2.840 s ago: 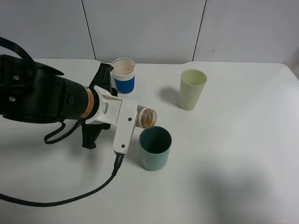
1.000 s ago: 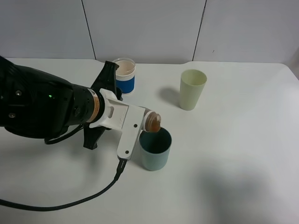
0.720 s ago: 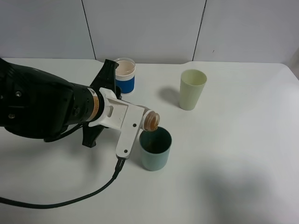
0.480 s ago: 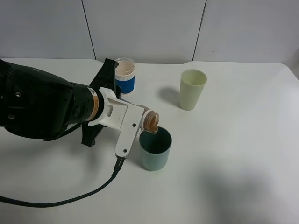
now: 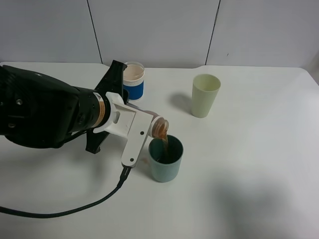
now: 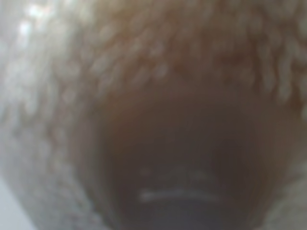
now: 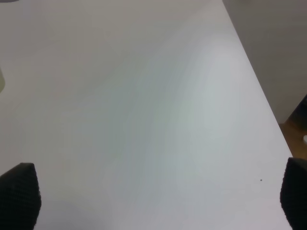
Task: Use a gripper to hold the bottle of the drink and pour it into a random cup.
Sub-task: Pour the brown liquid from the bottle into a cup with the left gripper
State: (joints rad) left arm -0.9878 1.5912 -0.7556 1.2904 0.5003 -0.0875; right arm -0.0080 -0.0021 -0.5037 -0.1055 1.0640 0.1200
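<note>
The left gripper (image 5: pixel 141 133), with black fingers and a flat white plastic camera mount on a bulky black-wrapped arm, is closed tightly on a small clear plastic bottle (image 5: pixel 158 127) with a wide round mouth and no cap. The bottle is tilted steeply, and its mouth is just above the far-left rim of a short dark teal-green plastic cup (image 5: pixel 165 168). A thin stream of dark brown drink (image 5: pixel 165 142) falls from the mouth into this cup, and brown liquid can be seen inside it. A black cable (image 5: pixel 75 211) trails from the gripper over the white table (image 5: pixel 249 174).

Behind the arm stands a white cup with a blue sleeve (image 5: pixel 133 82). A taller pale yellow-green cup (image 5: pixel 205 94) stands further right, well apart from the teal cup.

The left wrist view shows only a blurred brown and whitish surface, too close to tell more.

In the right wrist view, the right gripper (image 7: pixel 156 199) is over bare table. Its dark fingertips (image 7: pixel 19 194) are spread wide, with nothing between them.
</note>
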